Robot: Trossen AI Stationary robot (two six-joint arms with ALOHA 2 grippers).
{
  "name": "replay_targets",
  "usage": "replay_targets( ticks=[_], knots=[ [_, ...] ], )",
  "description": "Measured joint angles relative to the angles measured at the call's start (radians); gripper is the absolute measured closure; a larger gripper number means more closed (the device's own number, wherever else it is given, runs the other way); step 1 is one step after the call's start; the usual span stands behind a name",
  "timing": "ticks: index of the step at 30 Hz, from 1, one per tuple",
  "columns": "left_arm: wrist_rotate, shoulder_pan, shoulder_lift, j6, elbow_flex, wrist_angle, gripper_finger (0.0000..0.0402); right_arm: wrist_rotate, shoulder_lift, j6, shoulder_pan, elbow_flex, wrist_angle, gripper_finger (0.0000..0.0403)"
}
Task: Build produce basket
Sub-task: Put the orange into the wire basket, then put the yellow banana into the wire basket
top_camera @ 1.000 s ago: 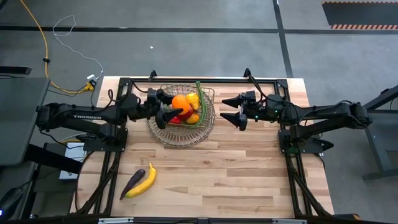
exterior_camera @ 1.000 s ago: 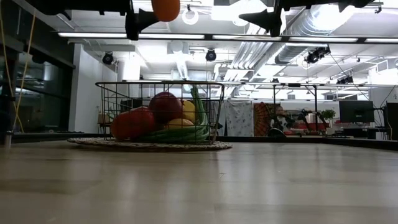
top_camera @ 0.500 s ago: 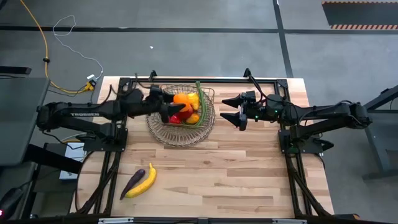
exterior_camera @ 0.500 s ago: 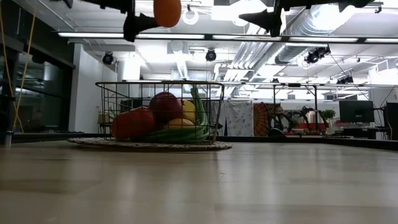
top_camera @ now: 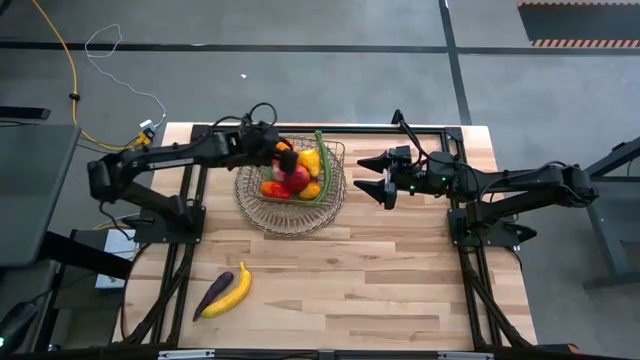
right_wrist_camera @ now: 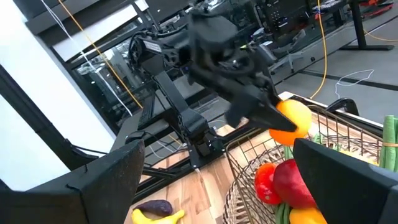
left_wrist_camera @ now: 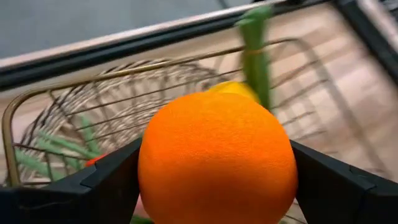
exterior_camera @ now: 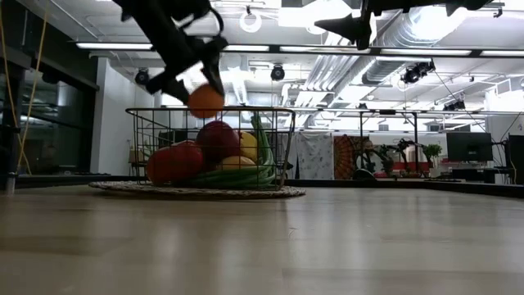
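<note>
Left pincer around round, dimpled orange, seemingly over basket

The orange is filling the left wrist view — blocking most of the basket and its produce.

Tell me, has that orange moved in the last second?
Yes. The orange, gripped by the left gripper, has dropped to the basket rim.

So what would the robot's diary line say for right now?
left gripper: shut on orange, over basket | right gripper: open, beside basket | banana, eggplant: on table
</note>
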State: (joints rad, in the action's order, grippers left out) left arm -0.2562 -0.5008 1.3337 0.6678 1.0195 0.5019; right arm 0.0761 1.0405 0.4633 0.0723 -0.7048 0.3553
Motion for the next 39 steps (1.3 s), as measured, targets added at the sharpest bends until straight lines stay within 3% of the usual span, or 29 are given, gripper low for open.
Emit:
replay_targets(
  ticks=[11, 16, 20, 27, 33, 39],
  knots=[
    [-0.001, -0.051, 0.083, 0.001, 0.000, 0.013, 0.0066, 0.000, 0.000, 0.000, 0.000, 0.000, -0.007, 0.0004],
    [0.010, -0.051, 0.083, -0.141, 0.000, 0.014, 0.0066, 0.000, 0.000, 0.000, 0.000, 0.000, -0.025, 0.0004],
    [-0.002, -0.051, 0.082, -0.140, 0.000, 0.014, 0.0065, 0.000, 0.000, 0.000, 0.000, 0.000, -0.032, 0.0004],
    [-0.060, -0.078, 0.082, -0.140, 0.000, 0.015, 0.0018, 0.000, 0.000, 0.000, 0.000, 0.000, -0.036, 0.0004],
    [-0.005, -0.105, 0.079, -0.174, 0.000, 0.013, 0.0006, 0.000, 0.000, 0.000, 0.000, 0.000, -0.041, 0.0004],
    [0.112, -0.133, 0.012, -0.203, -0.001, -0.017, 0.0004, 0.021, 0.000, 0.000, 0.000, 0.000, -0.043, 0.0004]
  ],
)
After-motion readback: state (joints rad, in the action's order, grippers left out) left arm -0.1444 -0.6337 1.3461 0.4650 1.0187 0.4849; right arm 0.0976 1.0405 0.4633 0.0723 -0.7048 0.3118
